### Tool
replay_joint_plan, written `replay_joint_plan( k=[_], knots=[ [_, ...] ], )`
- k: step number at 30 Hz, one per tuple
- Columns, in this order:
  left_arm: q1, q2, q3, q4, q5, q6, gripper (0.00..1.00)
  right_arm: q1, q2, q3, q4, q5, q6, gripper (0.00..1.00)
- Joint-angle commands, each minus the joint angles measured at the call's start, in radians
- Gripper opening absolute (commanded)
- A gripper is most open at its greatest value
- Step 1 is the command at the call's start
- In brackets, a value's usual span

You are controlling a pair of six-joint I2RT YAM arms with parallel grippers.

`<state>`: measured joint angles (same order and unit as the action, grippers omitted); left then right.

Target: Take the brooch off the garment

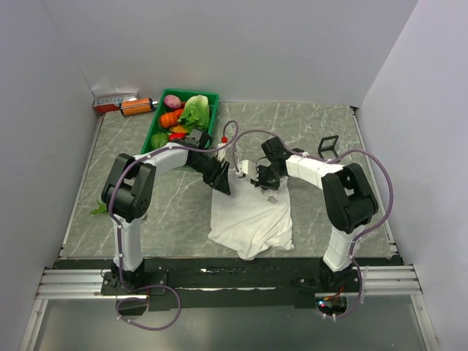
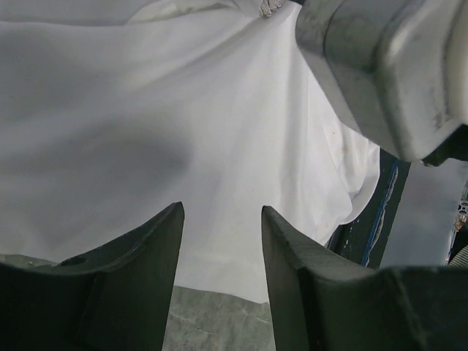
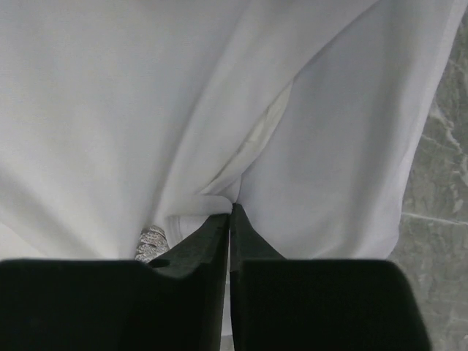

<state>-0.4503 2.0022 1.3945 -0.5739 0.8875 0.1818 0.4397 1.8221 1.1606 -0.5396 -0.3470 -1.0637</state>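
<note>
White garment (image 1: 252, 216) stretches near-to-far; right jaws shut on its cloth, left jaws half open.

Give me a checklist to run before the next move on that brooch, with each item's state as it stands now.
1. Is the right hand closed: ok, its fingers meet on a fold of the garment.
2. Is the brooch inside that grip: not ok, the small glittery piece sits beside the fingers, not between them.
3. Is the left hand pinning the cloth: not ok, it is open, with the cloth lying beyond its fingers.
4. Is the brooch unfastened: cannot tell, its back is hidden in the cloth.
</note>
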Motion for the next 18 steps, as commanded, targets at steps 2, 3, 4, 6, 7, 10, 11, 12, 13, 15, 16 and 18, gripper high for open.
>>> replay_joint_plan(
  k=[2,3,4,6,7,10,11,12,13,15,16,18],
  knots=[
    [-0.001,-0.037,-0.006,-0.017,0.002,0.036,0.52,-0.039,-0.003,0.103,0.027,0.017,0.013,0.07],
    [-0.001,-0.036,-0.006,-0.017,0.005,0.038,0.52,-0.050,0.006,0.134,0.024,0.026,0.018,0.07],
    [-0.001,-0.036,-0.011,-0.015,0.005,0.036,0.52,-0.068,0.026,0.146,0.029,0.046,0.019,0.07],
    [-0.001,-0.036,-0.014,-0.012,0.007,0.033,0.52,-0.090,0.048,0.186,0.044,0.066,0.033,0.07],
    [-0.001,-0.036,-0.015,-0.012,0.008,0.031,0.52,-0.099,0.077,0.204,0.041,0.072,0.037,0.07],
    [-0.001,-0.034,-0.009,-0.023,0.013,0.036,0.52,-0.118,0.137,0.266,0.050,0.138,0.063,0.13],
    [-0.001,-0.034,-0.009,-0.024,0.013,0.038,0.52,-0.122,0.144,0.274,0.056,0.181,0.071,0.23],
    [-0.001,-0.034,-0.009,-0.029,0.014,0.041,0.52,-0.121,0.149,0.284,0.059,0.193,0.091,0.28],
    [-0.001,-0.034,-0.006,-0.032,0.013,0.044,0.52,-0.124,0.138,0.286,0.052,0.194,0.100,0.32],
    [-0.001,-0.034,0.000,-0.046,0.019,0.050,0.52,-0.133,0.108,0.274,0.041,0.159,0.122,0.40],
    [-0.001,-0.034,0.006,-0.050,0.019,0.056,0.52,-0.134,0.061,0.265,0.036,0.148,0.128,0.42],
    [0.001,-0.039,0.015,-0.064,0.019,0.068,0.52,-0.137,-0.016,0.228,0.030,0.128,0.136,0.45]
  ],
)
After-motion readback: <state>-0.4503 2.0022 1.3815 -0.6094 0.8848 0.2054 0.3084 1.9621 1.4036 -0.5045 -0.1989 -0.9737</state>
